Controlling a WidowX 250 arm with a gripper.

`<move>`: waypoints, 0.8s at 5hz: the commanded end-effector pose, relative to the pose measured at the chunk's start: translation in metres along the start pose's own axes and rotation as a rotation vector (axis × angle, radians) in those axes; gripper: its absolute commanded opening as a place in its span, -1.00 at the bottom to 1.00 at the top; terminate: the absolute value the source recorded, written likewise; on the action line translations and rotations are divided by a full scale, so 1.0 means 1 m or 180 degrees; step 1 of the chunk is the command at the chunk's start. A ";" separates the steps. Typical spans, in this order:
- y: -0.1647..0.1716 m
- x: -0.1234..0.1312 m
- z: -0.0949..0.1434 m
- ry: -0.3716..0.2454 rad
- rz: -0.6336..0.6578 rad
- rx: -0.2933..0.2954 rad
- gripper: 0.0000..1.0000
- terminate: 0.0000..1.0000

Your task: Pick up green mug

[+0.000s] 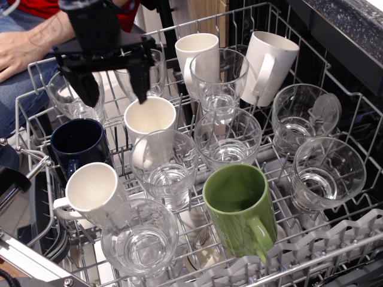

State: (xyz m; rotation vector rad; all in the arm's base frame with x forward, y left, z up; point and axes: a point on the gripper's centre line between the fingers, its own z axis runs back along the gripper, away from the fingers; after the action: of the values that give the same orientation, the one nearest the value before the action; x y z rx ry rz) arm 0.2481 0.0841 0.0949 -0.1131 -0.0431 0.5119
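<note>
The green mug [239, 209] stands upright in the front right of the dishwasher rack [353, 104], handle toward the front right, mouth open and empty. My gripper [114, 92] is black, its two fingers spread wide and pointing down. It hangs over the back left of the rack, above the gap between a clear glass and a white mug [149, 119]. It holds nothing and is well away from the green mug, up and to the left of it.
A dark navy mug [78, 143], several white mugs [93, 191] and several clear glasses [164, 161] fill the wire rack. Glasses [326, 173] stand right beside the green mug. A person's arm [24, 51] rests at the top left.
</note>
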 end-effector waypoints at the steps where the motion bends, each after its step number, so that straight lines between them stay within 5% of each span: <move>1: -0.033 -0.006 -0.019 -0.0114 0.0697 0.0287 1.00 -1.00; 3: -0.055 -0.022 -0.070 -0.0393 0.1190 0.0574 1.00 -1.00; 4: -0.056 -0.032 -0.095 -0.0541 0.1434 0.0550 1.00 -1.00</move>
State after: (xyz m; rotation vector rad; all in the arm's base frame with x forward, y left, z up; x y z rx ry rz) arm 0.2466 0.0046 -0.0012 0.1048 -0.1239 0.9881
